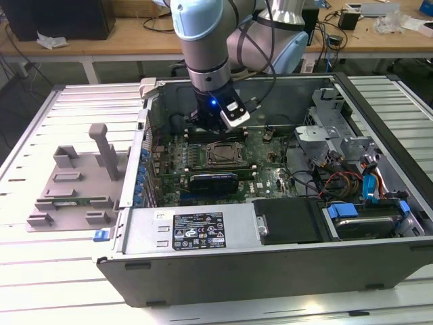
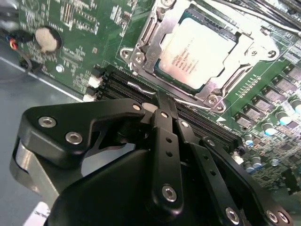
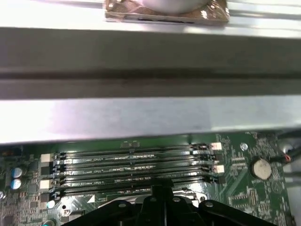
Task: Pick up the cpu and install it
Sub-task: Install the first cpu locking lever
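Looks like the cpu [image 2: 200,52] is sitting in its socket [image 2: 141,55]; I'm hovering the gripper [image 2: 157,101] beside it, fingers pinched together, empty.

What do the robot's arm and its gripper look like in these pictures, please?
The arm has pale blue joint caps and silver-grey tube sections, with black cables looping beside it. Its wrist is a dark cylinder with a small blue light, and a white-and-black block sits at its side. In the second wrist view the gripper is matte black linkage studded with silver screws.
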You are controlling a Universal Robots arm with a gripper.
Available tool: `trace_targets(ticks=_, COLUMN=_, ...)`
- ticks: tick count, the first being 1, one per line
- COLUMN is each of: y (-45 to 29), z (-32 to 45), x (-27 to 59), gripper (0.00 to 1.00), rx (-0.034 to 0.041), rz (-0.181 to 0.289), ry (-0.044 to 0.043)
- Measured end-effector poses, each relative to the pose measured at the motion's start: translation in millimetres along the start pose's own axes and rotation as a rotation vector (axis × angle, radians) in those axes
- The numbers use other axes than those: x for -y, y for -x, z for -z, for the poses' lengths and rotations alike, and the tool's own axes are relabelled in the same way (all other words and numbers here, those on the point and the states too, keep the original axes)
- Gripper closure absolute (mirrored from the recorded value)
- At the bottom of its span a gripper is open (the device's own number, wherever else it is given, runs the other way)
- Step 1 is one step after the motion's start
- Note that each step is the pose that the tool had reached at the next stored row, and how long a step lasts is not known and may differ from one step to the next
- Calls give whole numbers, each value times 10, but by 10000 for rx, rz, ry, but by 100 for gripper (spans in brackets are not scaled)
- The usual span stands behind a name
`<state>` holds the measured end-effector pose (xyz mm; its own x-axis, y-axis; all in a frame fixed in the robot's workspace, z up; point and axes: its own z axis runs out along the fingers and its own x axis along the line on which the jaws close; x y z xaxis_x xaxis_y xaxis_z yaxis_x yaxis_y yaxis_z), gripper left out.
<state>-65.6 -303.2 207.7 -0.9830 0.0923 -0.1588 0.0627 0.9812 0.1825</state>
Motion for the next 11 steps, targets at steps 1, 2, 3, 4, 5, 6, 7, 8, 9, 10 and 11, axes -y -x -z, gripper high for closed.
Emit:
trace_targets(ticks=1, y=0, z=-1, x=0, gripper=89, rx=30, rz=-159, ry=-25)
trace_targets(ticks=2, y=0, z=-2, x=0, gripper=89, rx=72, rz=-382, ry=-64)
trace_targets(ticks=3, y=1, z=-2, x=-2, gripper=89, rx=86, rz=-462, ry=-79)
trace_targets(ticks=4, y=1, z=-2, x=-2, gripper=89, rx=87, rz=-463, ry=-80)
trace_targets(ticks=5, y=1, z=-2, x=-2, gripper=89, rx=88, rz=-464, ry=-80)
trace_targets(ticks=6, y=0, z=-4, x=-10, gripper=89, rx=88, rz=-467, ry=-82)
trace_targets(ticks=7, y=-2, z=-9, x=-37, gripper=89, rx=88, rz=-464, ry=-79)
trace_targets(ticks=8, y=-4, z=-11, x=-52, gripper=89, rx=88, rz=-465, ry=-80)
trace_targets(ticks=9, y=-4, z=-13, x=-59, gripper=89, rx=88, rz=-464, ry=-79)
trace_targets(ticks=10, y=-9, z=-38, x=-56, gripper=89, rx=93, rz=-453, ry=-142)
trace_targets(ticks=11, y=-11, z=-52, x=-53, gripper=89, rx=95, rz=-446, ry=-185)
